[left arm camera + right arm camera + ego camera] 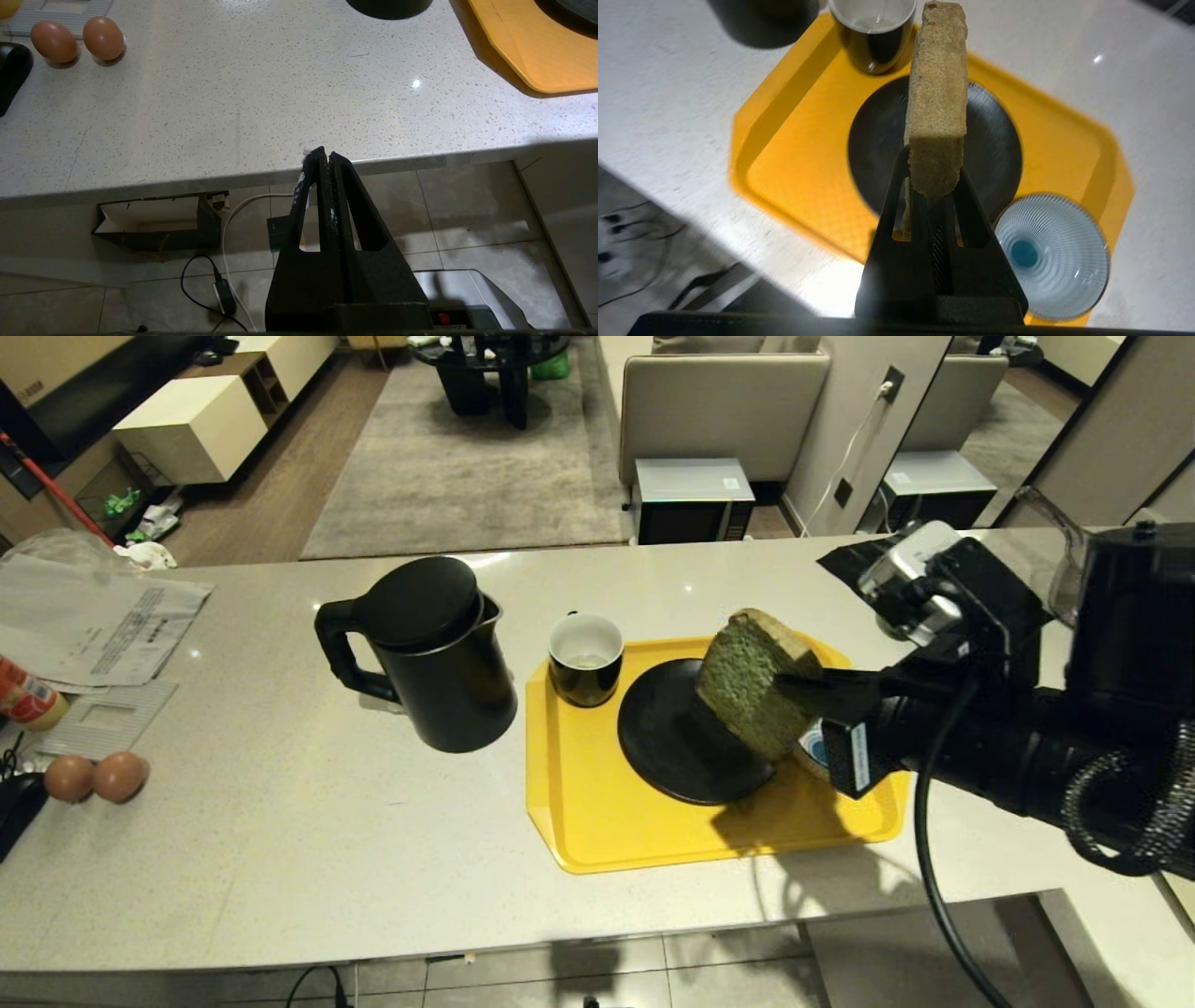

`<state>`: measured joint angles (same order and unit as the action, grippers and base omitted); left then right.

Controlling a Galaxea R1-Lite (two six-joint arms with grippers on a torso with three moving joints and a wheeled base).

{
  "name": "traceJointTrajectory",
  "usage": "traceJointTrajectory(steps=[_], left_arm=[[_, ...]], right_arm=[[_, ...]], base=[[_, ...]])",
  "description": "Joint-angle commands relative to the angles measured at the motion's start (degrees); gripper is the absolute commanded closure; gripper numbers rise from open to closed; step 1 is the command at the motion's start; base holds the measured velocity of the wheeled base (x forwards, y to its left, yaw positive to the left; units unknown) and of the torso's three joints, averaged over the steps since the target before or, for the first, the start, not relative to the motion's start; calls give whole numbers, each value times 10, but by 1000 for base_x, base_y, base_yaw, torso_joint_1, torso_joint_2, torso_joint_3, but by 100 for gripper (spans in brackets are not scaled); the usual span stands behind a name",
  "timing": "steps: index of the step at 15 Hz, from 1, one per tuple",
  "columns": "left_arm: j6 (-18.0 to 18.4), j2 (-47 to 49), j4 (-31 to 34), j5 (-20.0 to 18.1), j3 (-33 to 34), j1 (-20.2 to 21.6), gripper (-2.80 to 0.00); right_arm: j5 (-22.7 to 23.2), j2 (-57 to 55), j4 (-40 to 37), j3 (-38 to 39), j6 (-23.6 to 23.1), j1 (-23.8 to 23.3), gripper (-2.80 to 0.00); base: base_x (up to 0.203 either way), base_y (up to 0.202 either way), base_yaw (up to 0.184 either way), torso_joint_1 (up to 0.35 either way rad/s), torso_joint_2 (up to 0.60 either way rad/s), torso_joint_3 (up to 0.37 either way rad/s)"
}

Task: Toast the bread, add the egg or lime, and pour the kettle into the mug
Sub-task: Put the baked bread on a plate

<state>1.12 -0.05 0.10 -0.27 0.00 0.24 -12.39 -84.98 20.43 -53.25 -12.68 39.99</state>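
- right gripper (801,689) over the yellow tray (597,821), fingers clamped on one edge of the bread (754,679); the slice is off the surface, tilted, above the black plate (667,742)
- bread: thick square slice, greenish porous crumb, tan crust; edge-on in the right wrist view (937,98)
- plate: round, matte black, flat, sits on the tray; the bread and the arm hide its right side in the head view
- tray: glossy yellow plastic, clipped corners, raised rim
- mug (585,659): glossy black outside, white inside, at the tray's far left corner, just beside the plate
- striped bowl (1051,255): blue-white, ribbed, round, on the tray near the plate; mostly hidden behind the gripper in the head view
- kettle (431,653): matte black cylinder, round lid, loop handle, on the bench left of the tray
- bench (280,840): pale speckled stone, smooth
- two brown eggs (95,777) at the bench's left edge, touching; papers (93,625) behind them
- left gripper (325,159) parked below the bench's near edge, fingers pressed together, empty
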Motion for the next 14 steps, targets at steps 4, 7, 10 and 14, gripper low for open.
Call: traceJointTrajectory(steps=[4, 7, 10, 14], left_arm=[[-1, 0, 0, 0, 0, 0, 0], [0, 0, 0, 0, 0, 0, 0], [0, 0, 0, 0, 0, 0, 0], [0, 0, 0, 0, 0, 0, 0]], right_arm=[[-18, -109, 134, -7, -61, 7, 0], [-38, -138, 163, -12, -65, -3, 0], [-39, -158, 205, -13, -92, -41, 0], [-40, -170, 224, -10, -94, -69, 0]], base=[[0, 0, 0, 0, 0, 0], [0, 0, 0, 0, 0, 0], [0, 0, 0, 0, 0, 0], [0, 0, 0, 0, 0, 0]])
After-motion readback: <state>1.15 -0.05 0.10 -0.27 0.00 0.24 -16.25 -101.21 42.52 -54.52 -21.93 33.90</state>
